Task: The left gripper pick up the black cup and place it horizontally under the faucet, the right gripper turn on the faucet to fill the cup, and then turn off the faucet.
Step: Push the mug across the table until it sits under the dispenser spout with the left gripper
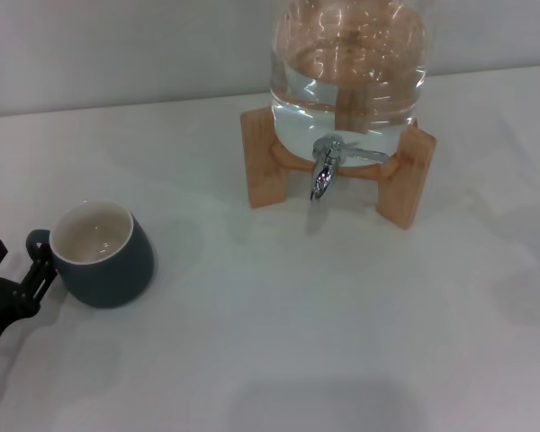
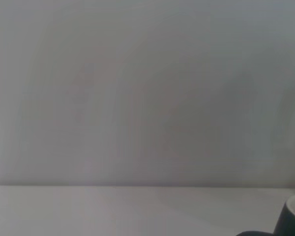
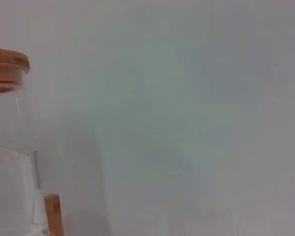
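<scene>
The black cup point(image 1: 102, 253) stands upright on the white table at the left, cream inside showing, its small handle toward my left gripper. My left gripper point(image 1: 16, 263) is low at the left edge, right beside the cup's handle, prongs spread and holding nothing. A corner of the cup shows in the left wrist view point(image 2: 292, 220). The chrome faucet point(image 1: 325, 167) points down from the glass water jar point(image 1: 346, 67), with its thin lever out to the side. The space under the spout holds nothing. My right gripper is out of view.
The jar rests on a wooden stand point(image 1: 405, 175) at the back middle, with water inside. The right wrist view shows the jar's wooden lid point(image 3: 7, 61), its glass side and one stand post point(image 3: 53, 214). A pale wall runs behind the table.
</scene>
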{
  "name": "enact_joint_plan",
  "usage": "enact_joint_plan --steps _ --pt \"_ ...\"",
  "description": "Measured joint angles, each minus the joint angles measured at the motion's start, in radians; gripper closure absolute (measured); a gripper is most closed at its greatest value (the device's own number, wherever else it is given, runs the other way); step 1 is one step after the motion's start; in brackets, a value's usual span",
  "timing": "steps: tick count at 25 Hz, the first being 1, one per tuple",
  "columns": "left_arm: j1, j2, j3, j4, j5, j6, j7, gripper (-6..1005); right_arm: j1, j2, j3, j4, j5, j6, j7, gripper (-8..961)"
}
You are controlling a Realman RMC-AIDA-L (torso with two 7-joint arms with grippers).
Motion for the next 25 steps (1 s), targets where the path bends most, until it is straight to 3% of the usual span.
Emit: enact_joint_plan --steps 25 --pt "-0.001 0.002 -0.007 0.003 -0.018 0.002 0.0 320 -0.001 0.0 0.0 -0.001 0.0 0.001 0.0 100"
